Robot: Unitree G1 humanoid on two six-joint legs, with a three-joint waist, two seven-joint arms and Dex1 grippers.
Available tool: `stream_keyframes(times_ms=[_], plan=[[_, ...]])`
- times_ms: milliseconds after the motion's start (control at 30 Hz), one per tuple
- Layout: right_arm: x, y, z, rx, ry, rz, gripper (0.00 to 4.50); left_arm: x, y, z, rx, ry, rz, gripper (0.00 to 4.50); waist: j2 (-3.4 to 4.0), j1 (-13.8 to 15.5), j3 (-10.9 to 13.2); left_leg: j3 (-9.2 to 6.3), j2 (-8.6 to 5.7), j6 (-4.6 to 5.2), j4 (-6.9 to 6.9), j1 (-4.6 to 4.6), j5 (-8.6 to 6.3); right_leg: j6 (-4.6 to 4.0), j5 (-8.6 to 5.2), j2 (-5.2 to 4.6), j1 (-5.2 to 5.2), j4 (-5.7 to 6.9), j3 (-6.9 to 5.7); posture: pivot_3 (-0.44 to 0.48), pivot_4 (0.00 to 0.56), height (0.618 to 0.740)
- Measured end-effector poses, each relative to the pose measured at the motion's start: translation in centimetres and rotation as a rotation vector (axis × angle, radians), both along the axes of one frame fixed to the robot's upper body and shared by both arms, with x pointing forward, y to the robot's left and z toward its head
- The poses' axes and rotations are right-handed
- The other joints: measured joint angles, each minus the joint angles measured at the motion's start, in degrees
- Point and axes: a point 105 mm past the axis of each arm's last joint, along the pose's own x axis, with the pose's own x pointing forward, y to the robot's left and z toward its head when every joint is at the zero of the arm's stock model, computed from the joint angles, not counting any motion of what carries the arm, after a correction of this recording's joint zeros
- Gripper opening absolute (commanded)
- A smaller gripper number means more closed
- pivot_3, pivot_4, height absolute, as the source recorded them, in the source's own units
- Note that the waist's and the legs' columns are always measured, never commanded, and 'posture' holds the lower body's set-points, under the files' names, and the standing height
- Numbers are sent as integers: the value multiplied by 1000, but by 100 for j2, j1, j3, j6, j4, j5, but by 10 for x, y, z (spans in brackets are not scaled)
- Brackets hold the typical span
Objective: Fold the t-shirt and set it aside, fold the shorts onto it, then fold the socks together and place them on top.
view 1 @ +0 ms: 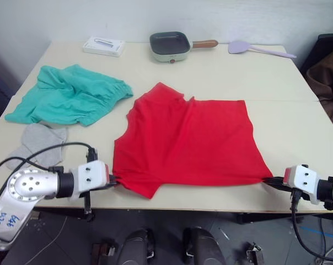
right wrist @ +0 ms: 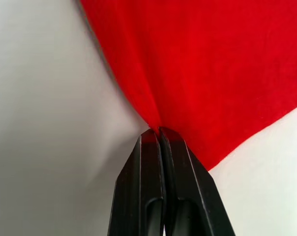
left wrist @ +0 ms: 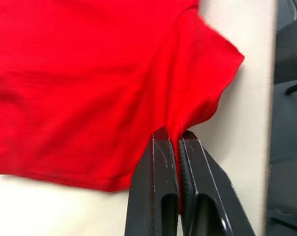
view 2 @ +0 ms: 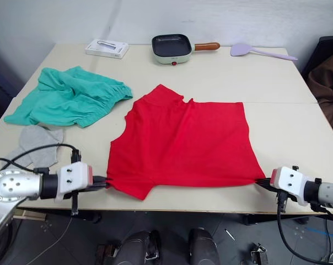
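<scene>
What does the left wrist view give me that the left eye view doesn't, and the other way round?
Left wrist view: the left gripper fingers pinched shut on a fold of the t-shirt beside its sleeve.

Left eye view: the shorts and socks on the table's left side, the right gripper at the shirt's near right corner, plus a pan, spatula and white box at the far edge.

Both: the red t-shirt lying flat, held near the table's front edge.

Lab: cluttered table [view 1: 299,118], trailing cables [view 1: 307,234]
</scene>
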Motion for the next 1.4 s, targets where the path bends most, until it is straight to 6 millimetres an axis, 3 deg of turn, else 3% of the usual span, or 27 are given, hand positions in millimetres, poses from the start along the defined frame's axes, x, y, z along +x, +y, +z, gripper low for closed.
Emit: stream_keyframes(times_ms=[167, 267, 533, 667, 767, 900, 1167, 1267, 1300, 1400], plan=[[26, 3, 32, 67, 3, -21, 0, 33, 1, 27, 0, 8, -19, 31, 1, -14, 0, 3, 2, 7, 1, -1, 5, -2, -1, 6, -6, 4, -2, 0, 150, 740], [41, 2, 33, 40, 31, -13, 0, 55, 6, 27, 32, 37, -29, 31, 1, -19, 0, 13, 3, 7, 3, -3, 6, -7, -5, 17, -12, 8, -7, 0, 150, 740], [80, 15, 19, 87, 67, -31, 0, 84, 0, 0, -8, 193, -32, 31, 0, -25, 0, 28, 6, 13, 18, -9, 10, -3, -8, 26, -24, 22, -9, 0, 150, 740], [85, 17, 18, 94, 48, -34, 0, 90, 0, -13, -18, 216, -2, 31, -2, -25, 0, 25, 8, 15, 25, -10, 10, -3, -8, 17, -23, 28, 3, 0, 150, 740], [86, 16, 17, 101, 43, -43, 0, 93, 1, -9, -33, 187, 10, 31, -3, -28, -1, 23, 5, 16, 27, -10, 11, -3, -8, 9, -20, 31, 6, 0, 150, 740], [83, 12, 14, 134, 51, -80, 0, 100, 0, -5, -87, 121, 39, 864, -5, -19, -2, 14, 4, 17, 30, -6, 11, -3, -8, 4, -12, 31, 3, 0, 150, 740], [72, -4, 15, 256, 12, -233, 2589, 113, 7, 8, -245, -80, 173, 3348, -6, -16, -3, 5, -4, 25, 25, -9, 11, -2, -8, -6, -11, 30, -3, 0, 150, 740], [68, -8, 30, 334, -34, -254, 2589, 111, 16, 16, -315, -150, 217, 3348, -6, -17, -3, 5, -4, 25, 26, -9, 10, -2, -8, -7, -10, 29, -1, 0, 150, 740], [65, -8, 41, 391, -58, -255, 2621, 107, 19, 19, -343, -158, 215, 3183, -6, -24, -2, 6, -3, 25, 23, -8, 10, -2, -8, -7, -10, 28, -1, 0, 150, 740], [59, 1, 85, 602, -132, -234, 1993, 85, 21, 24, -399, -151, 143, 2404, -5, -46, -3, 3, 6, 17, 15, -6, 10, -2, -8, 0, -11, 23, -3, 0, 150, 740]])
